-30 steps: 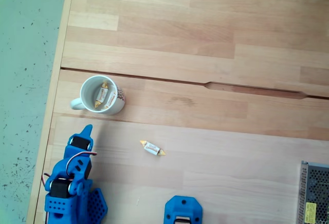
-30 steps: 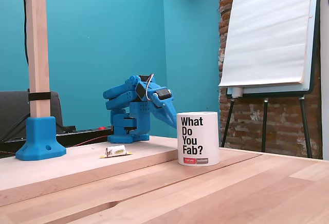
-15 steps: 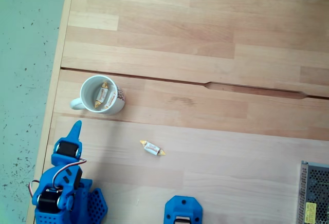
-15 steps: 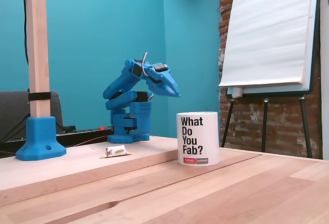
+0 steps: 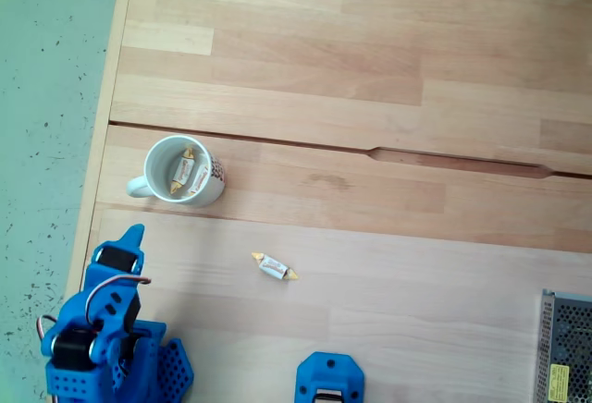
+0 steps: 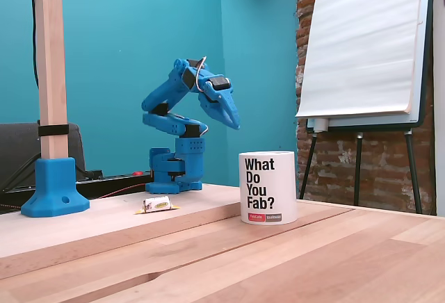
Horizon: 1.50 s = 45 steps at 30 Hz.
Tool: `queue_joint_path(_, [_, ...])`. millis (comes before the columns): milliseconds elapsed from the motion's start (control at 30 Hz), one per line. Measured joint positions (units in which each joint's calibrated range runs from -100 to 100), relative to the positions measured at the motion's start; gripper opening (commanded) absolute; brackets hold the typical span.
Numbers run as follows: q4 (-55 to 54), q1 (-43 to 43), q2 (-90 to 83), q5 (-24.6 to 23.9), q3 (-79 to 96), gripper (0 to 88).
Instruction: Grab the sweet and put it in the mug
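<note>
The white mug (image 5: 148, 168) stands near the table's left edge in the top-down fixed view, with a wrapped sweet (image 5: 188, 172) lying inside it. Another sweet (image 5: 275, 267), white with gold twisted ends, lies on the wood below and right of the mug. In the side fixed view the mug (image 6: 268, 187) reads "What Do You Fab?" and the sweet (image 6: 157, 204) lies to its left. My blue gripper (image 6: 235, 124) hangs high above the table behind the mug, tip pointing down, shut and holding nothing. From above, the gripper (image 5: 134, 233) sits below the mug.
A blue printed mount (image 5: 330, 380) sits at the bottom edge and a metal mesh box (image 5: 564, 348) at the bottom right. A wooden post in a blue foot (image 6: 55, 185) stands left of the sweet. A flipchart (image 6: 365, 46) stands behind the table.
The arm has lifted, raising the gripper from mug height to well above it. Seen from above, the tip drew back left, away from the mug. Mug and sweets have not moved.
</note>
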Motion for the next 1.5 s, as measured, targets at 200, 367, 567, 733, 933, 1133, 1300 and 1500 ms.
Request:
queue_joint_path(200, [0.5,10.6,7.5,0.1,-4.4,0.0])
queue_joint_path(367, [0.5,18.5,9.3,0.2,-5.0,0.0])
queue_joint_path(567, [0.5,27.8,9.3,0.2,-5.0,0.0])
queue_joint_path(733, [0.5,34.4,9.3,0.2,-5.0,0.0])
queue_joint_path(933, [0.5,38.0,9.4,0.2,-5.0,0.0])
queue_joint_path(1133, [1.2,38.4,17.9,3.0,-5.4,0.0])
queue_joint_path(1300, [1.2,38.5,26.9,5.1,-11.2,0.0])
queue_joint_path(1500, [0.9,38.5,34.8,5.4,-16.5,0.0])
